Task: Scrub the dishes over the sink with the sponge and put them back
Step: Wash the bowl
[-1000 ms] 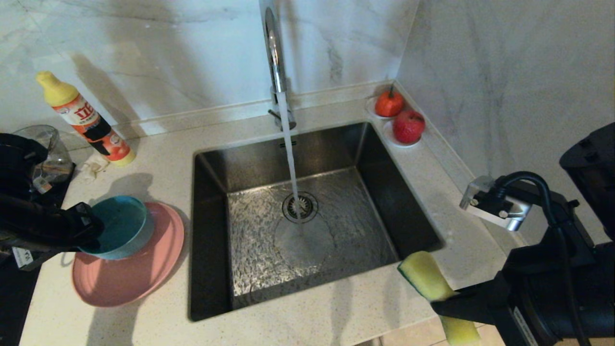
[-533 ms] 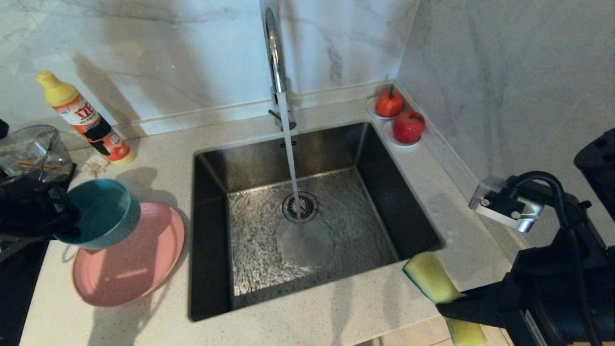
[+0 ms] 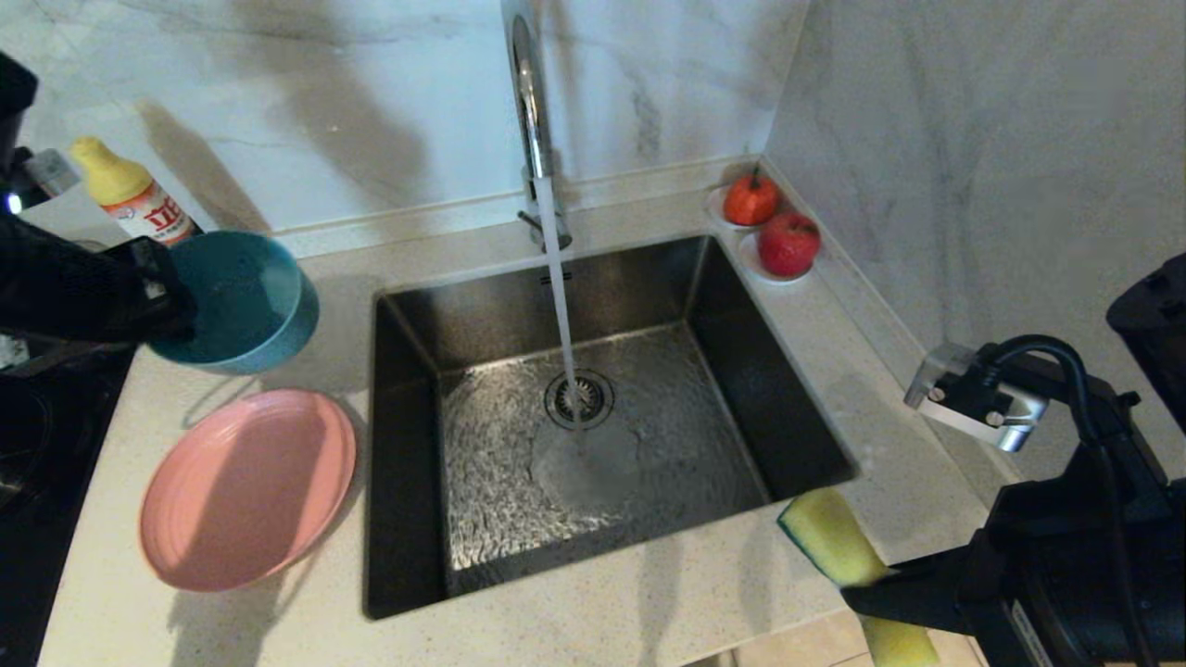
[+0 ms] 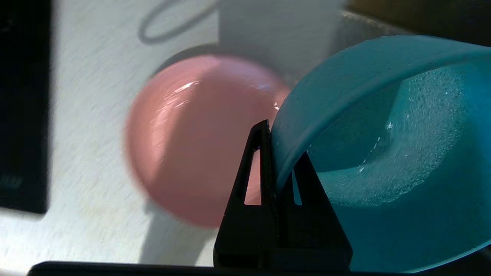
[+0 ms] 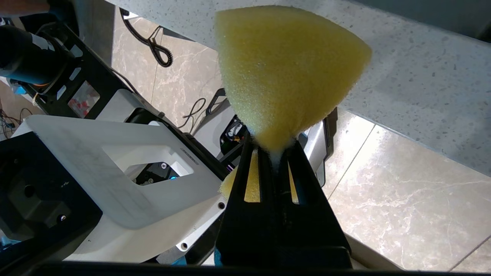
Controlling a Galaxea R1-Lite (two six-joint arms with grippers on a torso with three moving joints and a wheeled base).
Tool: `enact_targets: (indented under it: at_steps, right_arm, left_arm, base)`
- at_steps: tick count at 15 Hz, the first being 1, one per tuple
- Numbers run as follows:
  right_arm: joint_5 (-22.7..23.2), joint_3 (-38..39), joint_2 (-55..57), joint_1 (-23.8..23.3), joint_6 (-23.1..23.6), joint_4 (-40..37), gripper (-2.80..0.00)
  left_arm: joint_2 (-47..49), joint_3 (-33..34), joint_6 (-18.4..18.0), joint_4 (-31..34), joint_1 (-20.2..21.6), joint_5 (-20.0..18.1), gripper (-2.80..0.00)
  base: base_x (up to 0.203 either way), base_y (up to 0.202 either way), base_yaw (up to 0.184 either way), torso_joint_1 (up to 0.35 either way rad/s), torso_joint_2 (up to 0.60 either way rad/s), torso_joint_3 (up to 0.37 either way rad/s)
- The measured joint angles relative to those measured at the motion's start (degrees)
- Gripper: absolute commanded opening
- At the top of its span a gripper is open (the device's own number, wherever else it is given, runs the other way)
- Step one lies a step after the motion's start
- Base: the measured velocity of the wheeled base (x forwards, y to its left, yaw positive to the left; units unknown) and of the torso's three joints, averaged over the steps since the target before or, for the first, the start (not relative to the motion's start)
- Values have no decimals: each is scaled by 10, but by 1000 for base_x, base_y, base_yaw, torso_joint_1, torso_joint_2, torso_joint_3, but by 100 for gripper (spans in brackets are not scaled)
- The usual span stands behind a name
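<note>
Bowl (image 4: 383, 153) rim pinched between closed left gripper (image 4: 282, 161) jaws, raised over counter, plate (image 3: 246, 486) below it, right gripper (image 5: 274, 153) clamped on sponge (image 5: 284, 73) waist, beyond sink (image 3: 593, 417) corner.

Detergent bottle (image 3: 130, 196), far left corner of the tabletop: label bears large red characters, partly hidden, not legible.

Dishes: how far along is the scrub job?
Early. Done: left gripper has the teal bowl by its rim, clear of the pink plate; right gripper pinches the sponge; water runs into the sink. Left: scrub both, put them back.
</note>
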State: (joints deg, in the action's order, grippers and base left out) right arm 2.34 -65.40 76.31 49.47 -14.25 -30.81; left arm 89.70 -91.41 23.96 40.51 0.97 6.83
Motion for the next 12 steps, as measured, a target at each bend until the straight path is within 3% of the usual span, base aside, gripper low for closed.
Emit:
enact_targets:
  at_steps: [3, 5, 12]
  right_arm:
    - [1, -1, -2, -11, 1, 0, -280]
    - [1, -1, -3, -16, 1, 1, -280]
    - [7, 39, -2, -28, 3, 62, -280]
  left_arm:
    - [59, -53, 26, 0, -85, 66, -280]
    - [101, -95, 53, 2, -119, 90, -280]
    - [195, -146, 160, -1, -188, 107, -280]
  base:
    - [0, 0, 0, 0, 0, 0]
    - [0, 0, 0, 0, 0, 0]
    - [0, 0, 0, 0, 0, 0]
